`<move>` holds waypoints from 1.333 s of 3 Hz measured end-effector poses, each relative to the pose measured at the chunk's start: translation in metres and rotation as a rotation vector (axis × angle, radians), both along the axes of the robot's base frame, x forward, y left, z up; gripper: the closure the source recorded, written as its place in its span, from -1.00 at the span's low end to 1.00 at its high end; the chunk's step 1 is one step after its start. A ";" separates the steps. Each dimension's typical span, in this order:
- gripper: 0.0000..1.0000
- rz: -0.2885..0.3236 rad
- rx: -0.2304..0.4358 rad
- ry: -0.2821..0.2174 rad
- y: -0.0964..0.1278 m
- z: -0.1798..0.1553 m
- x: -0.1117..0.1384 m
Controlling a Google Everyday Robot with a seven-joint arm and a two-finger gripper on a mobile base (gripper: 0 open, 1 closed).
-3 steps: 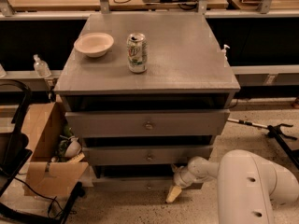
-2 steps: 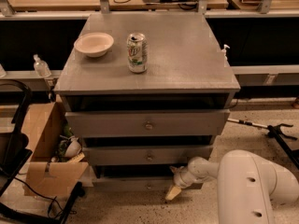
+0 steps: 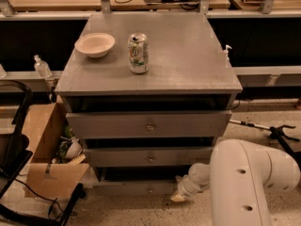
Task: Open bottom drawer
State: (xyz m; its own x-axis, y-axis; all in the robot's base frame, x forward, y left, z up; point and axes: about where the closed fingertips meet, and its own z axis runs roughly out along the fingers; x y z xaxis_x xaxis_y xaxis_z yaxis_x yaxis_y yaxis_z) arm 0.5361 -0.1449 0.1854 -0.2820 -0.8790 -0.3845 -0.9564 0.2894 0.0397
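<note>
Camera view, lower left: a cardboard box point(image 3: 47, 173) stands beside the cabinet. At low centre the bottom drawer point(image 3: 127, 188) looks shut or barely out, its knob point(image 3: 150, 190) untouched. Just right of the knob is the gripper point(image 3: 179, 196); I cannot tell its grip. Grasping and pulling seem still to do.

One high camera, angled down at cabinet point(image 3: 188, 55) front, fairly near, gripper point(image 3: 180, 196) bottom centre-right.

grey cabinet top point(image 3: 188, 55) carries a white bowl point(image 3: 94, 44) at 10 o'clock, an upright soda can point(image 3: 138, 53) just beside it at bowl's 3 o'clock; gripper point(image 3: 178, 197) low at cabinet's 5 o'clock, near floor.
</note>
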 end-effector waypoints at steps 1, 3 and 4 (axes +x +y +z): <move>0.70 -0.003 -0.006 0.007 0.000 0.003 -0.002; 1.00 -0.003 -0.006 0.007 0.000 0.006 -0.002; 1.00 -0.005 -0.018 0.033 -0.003 0.014 -0.018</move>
